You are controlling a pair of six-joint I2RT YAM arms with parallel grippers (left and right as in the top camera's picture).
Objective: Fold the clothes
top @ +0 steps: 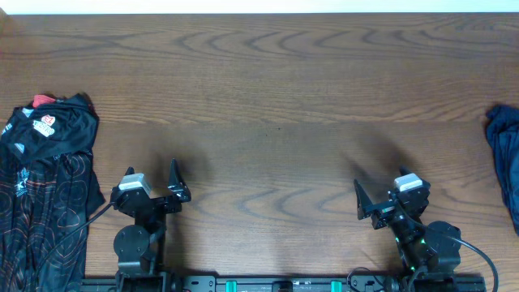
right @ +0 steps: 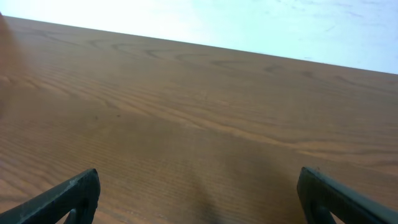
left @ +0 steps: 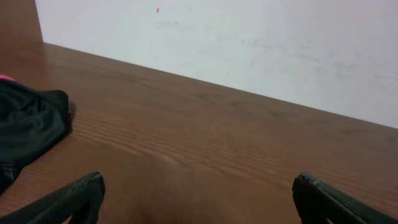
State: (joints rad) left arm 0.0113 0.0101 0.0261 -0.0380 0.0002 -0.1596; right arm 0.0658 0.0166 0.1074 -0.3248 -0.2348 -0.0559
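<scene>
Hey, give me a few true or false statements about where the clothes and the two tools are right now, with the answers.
1. The black jersey lies at the left edge of the table. True.
2. The left tool is gripping the jersey. False: it stands open and empty, apart from the jersey.
3. The blue garment lies at the table's right edge. True.
4. The right tool is shut. False: its jaws stand wide open over bare wood.
5. The two garments touch each other. False: they lie at opposite edges of the table.
</scene>
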